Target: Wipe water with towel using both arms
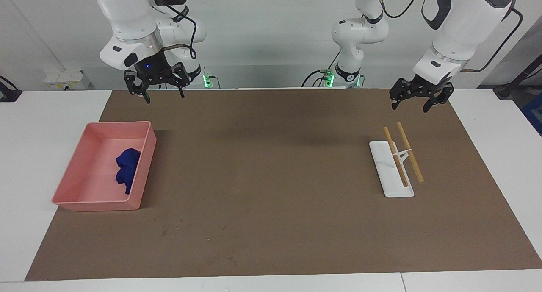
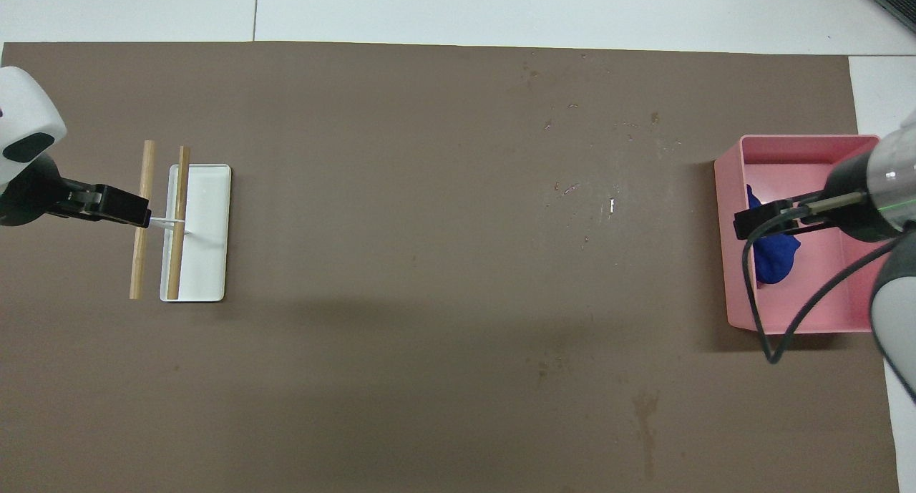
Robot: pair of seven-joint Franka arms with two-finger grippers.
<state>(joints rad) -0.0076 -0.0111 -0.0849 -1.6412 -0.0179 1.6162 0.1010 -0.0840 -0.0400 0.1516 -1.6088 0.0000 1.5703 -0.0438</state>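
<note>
The blue towel (image 1: 125, 169) lies crumpled inside the pink tray (image 1: 84, 203) at the right arm's end of the table. My right gripper (image 1: 164, 96) hangs high in the air, open and empty, well clear of the tray. In the overhead view the right gripper (image 2: 748, 225) covers part of the towel (image 2: 776, 260) in the tray (image 2: 801, 146). My left gripper (image 1: 409, 107) also hangs open and empty, above the mat near the white stand; the overhead view shows the left gripper (image 2: 136, 214) over the rods. No water shows plainly on the mat.
A white stand (image 1: 391, 179) carrying two wooden rods (image 1: 396, 156) sits at the left arm's end of the brown mat (image 1: 271, 198). A few small pale specks (image 2: 572, 189) dot the mat's middle.
</note>
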